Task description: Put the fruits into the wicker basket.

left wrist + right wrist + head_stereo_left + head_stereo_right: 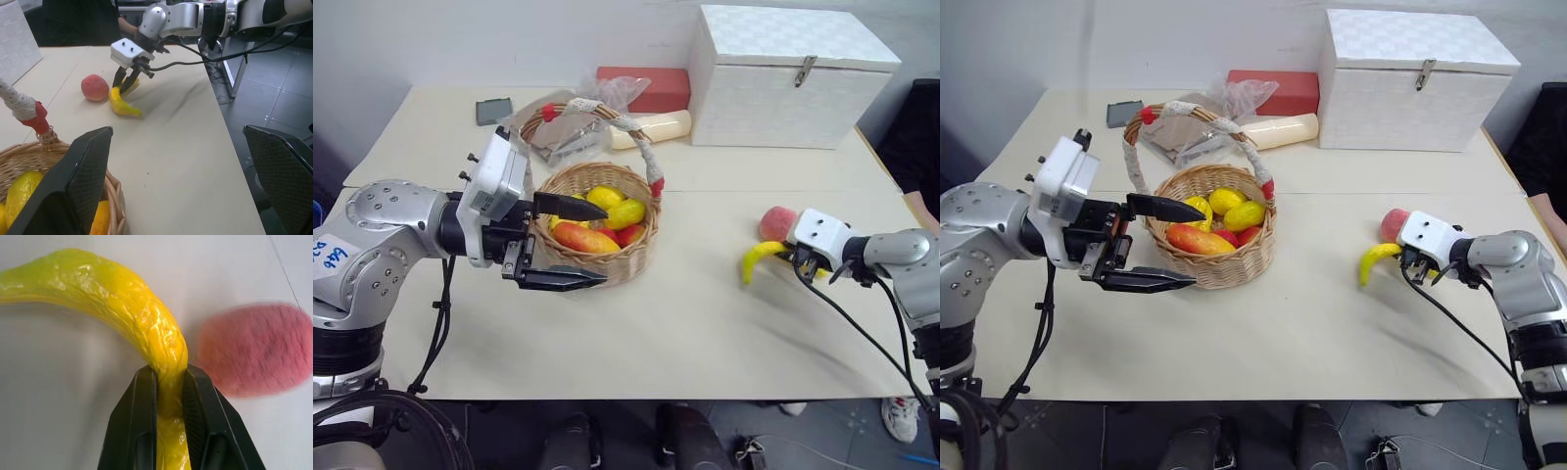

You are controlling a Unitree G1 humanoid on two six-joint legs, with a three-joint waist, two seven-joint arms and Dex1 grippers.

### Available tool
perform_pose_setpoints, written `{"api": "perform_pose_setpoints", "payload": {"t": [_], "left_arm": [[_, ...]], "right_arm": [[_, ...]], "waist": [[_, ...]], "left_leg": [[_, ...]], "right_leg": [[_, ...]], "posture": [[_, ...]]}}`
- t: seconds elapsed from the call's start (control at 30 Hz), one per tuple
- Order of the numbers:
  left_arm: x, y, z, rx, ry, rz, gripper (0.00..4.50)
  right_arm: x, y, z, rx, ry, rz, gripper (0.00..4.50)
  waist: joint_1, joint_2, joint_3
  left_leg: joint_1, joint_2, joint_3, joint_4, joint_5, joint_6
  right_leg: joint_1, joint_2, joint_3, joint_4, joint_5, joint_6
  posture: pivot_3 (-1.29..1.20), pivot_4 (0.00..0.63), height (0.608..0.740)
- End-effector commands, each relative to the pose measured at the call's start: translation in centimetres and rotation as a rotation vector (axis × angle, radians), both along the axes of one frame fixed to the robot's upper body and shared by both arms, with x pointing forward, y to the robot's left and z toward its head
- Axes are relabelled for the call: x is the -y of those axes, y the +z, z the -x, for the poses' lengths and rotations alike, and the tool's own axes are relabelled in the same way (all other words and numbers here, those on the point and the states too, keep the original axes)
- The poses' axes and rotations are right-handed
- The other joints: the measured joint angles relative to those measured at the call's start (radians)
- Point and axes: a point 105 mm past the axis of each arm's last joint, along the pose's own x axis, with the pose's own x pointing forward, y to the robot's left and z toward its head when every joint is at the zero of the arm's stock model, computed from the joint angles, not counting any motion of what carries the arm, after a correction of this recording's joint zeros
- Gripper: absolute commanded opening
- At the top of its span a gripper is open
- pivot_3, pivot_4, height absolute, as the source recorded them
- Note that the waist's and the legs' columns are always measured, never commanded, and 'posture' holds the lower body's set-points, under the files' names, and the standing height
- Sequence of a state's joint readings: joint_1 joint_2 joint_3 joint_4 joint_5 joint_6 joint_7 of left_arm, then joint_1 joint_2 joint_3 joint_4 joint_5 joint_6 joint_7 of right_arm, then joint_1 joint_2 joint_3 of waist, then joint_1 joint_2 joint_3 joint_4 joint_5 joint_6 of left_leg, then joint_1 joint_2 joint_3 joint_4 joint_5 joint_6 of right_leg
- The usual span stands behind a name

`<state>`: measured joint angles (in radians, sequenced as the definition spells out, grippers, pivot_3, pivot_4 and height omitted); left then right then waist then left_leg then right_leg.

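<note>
At the three-o'clock side of the pale surface (pixel 685 333), the right gripper (pixel 169 382) has its two black fingers (pixel 139 421) clamped on the yellow banana (pixel 122 298), pinching it near its middle while one end of the fruit curves away toward nine o'clock. Whether the banana's far tip touches the surface is hard to judge from the head views. Just beside it, at about one o'clock from the grip, lies the pink peach (pixel 776 222), resting on the surface and apart from the fingers.

Near the centre of the surface stands the wicker basket (pixel 1224 264), its taped handle (pixel 1195 116) arching overhead with red ends. Inside lie the orange-red mango (pixel 582 237), toward the basket's seven-o'clock rim, along with several small yellow fruits (pixel 625 212) and a red one (pixel 1252 234).

At nine o'clock from the basket, the left gripper (pixel 570 242) hangs level with its fingers wide apart and holding nothing, one tip above the basket's near rim, the other outside the woven wall.

At twelve o'clock sit a large white box (pixel 783 78) with a clasp, a red box (pixel 651 86), a crumpled clear bag (pixel 607 93) and a small dark card (pixel 493 111).
</note>
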<state>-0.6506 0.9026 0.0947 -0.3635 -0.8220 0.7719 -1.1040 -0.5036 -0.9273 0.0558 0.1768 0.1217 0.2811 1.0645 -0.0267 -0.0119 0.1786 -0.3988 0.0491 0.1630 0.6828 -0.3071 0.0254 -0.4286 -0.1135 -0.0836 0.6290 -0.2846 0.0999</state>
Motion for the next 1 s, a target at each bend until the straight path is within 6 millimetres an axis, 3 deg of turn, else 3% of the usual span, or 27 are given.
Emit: {"api": "perform_pose_setpoints", "payload": {"t": [0.03, 0.13, 0.23, 0.37, 0.53, 0.63, 0.77, 0.87, 0.93, 1.0], "left_arm": [[-2.3, 1.4, -0.3, 0.021, 0.101, 0.027, 4.5], [-4.1, 1.6, -0.5, 0.008, 0.183, 0.031, 4.5], [-5.6, 1.6, -0.4, 0.004, 0.245, 0.014, 4.5], [-6.9, 2.0, 0.0, 0.014, 0.29, -0.001, 4.5], [-6.7, 2.1, 0.3, 0.033, 0.294, 0.0, 4.5], [-6.4, 2.1, 0.5, 0.042, 0.287, 0.001, 4.5], [-6.2, 2.0, 0.6, 0.053, 0.283, 0.005, 4.5], [-5.9, 1.9, 0.6, 0.057, 0.275, 0.014, 4.5], [-5.7, 1.7, 0.4, 0.055, 0.265, 0.019, 4.5], [-5.1, 1.5, 0.1, 0.059, 0.246, 0.013, 4.5]], "right_arm": [[-5.5, 5.0, 3.1, 0.013, 0.215, -0.21, 0.37], [-9.8, 6.8, 5.1, -0.014, 0.327, -0.326, 0.37], [-13.6, 9.1, 5.6, 0.009, 0.39, -0.437, 0.37], [-18.7, 11.5, 4.0, 0.081, 0.387, -0.52, 0.37], [-23.4, 12.2, 1.8, 0.171, 0.394, -0.492, 0.37], [-24.8, 11.7, 0.1, 0.195, 0.361, -0.466, 0.37], [-25.3, 11.5, -0.9, 0.237, 0.345, -0.439, 1.72], [-25.3, 12.3, 1.5, 0.208, 0.45, -0.496, 2.68], [-24.7, 12.8, 2.9, 0.181, 0.488, -0.539, 2.68], [-23.8, 13.0, 3.0, 0.182, 0.434, -0.567, 2.68]], "waist": [[-0.005, 0.001, 0.0], [-0.004, 0.001, 0.0], [-0.003, 0.001, 0.0], [-0.002, 0.001, 0.0], [-0.002, 0.0, 0.0], [-0.003, 0.0, 0.0], [-0.006, 0.0, 0.0], [-0.006, 0.0, 0.0], [-0.005, 0.0, 0.0], [-0.005, 0.0, 0.0]], "left_leg": [[0.0, 0.0, 0.0, 0.0, 0.0, 0.0], [0.002, 0.002, 0.0, 0.0, -0.001, -0.001], [0.002, 0.001, 0.0, 0.0, -0.001, -0.001], [0.001, 0.001, 0.0, 0.0, -0.001, -0.001], [-0.004, 0.0, -0.001, 0.0, -0.002, -0.001], [-0.007, -0.001, 0.0, 0.0, -0.002, 0.0], [-0.007, -0.001, 0.001, 0.0, -0.002, 0.0], [-0.007, 0.0, 0.002, 0.0, -0.002, 0.0], [-0.008, 0.0, 0.002, 0.0, -0.002, -0.001], [-0.008, 0.0, 0.002, 0.0, -0.002, -0.001]], "right_leg": [[0.0, 0.0, 0.001, 0.001, 0.0, 0.0], [0.0, 0.001, 0.001, 0.001, 0.0, -0.001], [0.0, 0.001, 0.001, 0.001, 0.0, -0.001], [-0.002, -0.001, 0.001, 0.001, -0.001, -0.001], [-0.004, -0.001, -0.001, 0.005, -0.001, -0.002], [-0.008, -0.001, 0.0, 0.007, -0.001, -0.001], [-0.01, -0.001, 0.001, 0.008, -0.001, -0.001], [-0.011, 0.0, 0.002, 0.008, -0.001, -0.001], [-0.011, 0.0, 0.002, 0.008, -0.001, -0.001], [-0.011, 0.0, 0.003, 0.008, -0.001, -0.001]], "posture": [[0.0, 0.15, 0.74], [0.0, 0.15, 0.74], [0.0, 0.15, 0.74], [0.0, 0.15, 0.74], [0.0, 0.15, 0.74], [0.0, 0.15, 0.74], [0.0, 0.15, 0.74], [0.0, 0.15, 0.74], [0.0, 0.15, 0.74], [0.0, 0.15, 0.74]]}}
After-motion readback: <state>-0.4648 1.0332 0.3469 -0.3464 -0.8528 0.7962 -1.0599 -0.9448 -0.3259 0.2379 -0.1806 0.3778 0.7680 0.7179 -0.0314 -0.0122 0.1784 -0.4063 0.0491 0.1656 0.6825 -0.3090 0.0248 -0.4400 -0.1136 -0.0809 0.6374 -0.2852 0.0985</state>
